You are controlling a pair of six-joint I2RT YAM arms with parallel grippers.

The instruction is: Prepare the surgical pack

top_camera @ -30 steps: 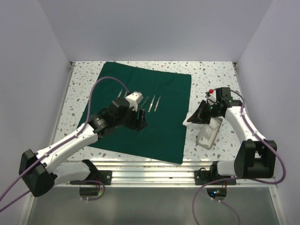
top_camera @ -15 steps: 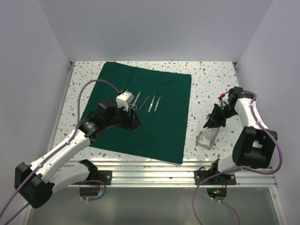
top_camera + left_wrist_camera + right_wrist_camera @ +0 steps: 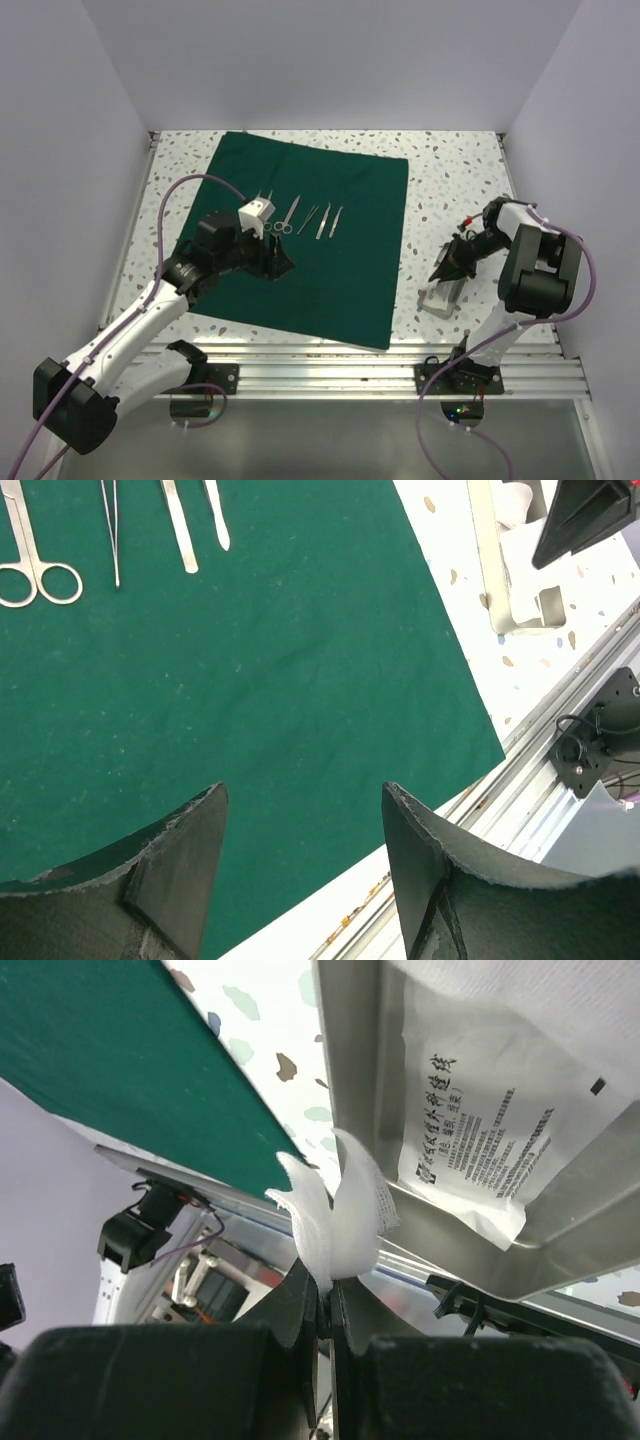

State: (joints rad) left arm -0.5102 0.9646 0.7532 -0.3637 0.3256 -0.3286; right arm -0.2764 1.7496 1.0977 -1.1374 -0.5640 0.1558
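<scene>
By the right edge of the surface (image 3: pixel 470 170), my right gripper (image 3: pixel 328 1295) pinches gauze (image 3: pixel 340 1210) by one thin fold. A jerk could free it. My left gripper (image 3: pixel 303 800) gapes empty.

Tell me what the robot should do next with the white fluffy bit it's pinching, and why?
Probably the right gripper should lower the gauze into the metal tray and let it go there. Its jaws are shut on the gauze beside the tray, and a white packet already lies in it.
</scene>
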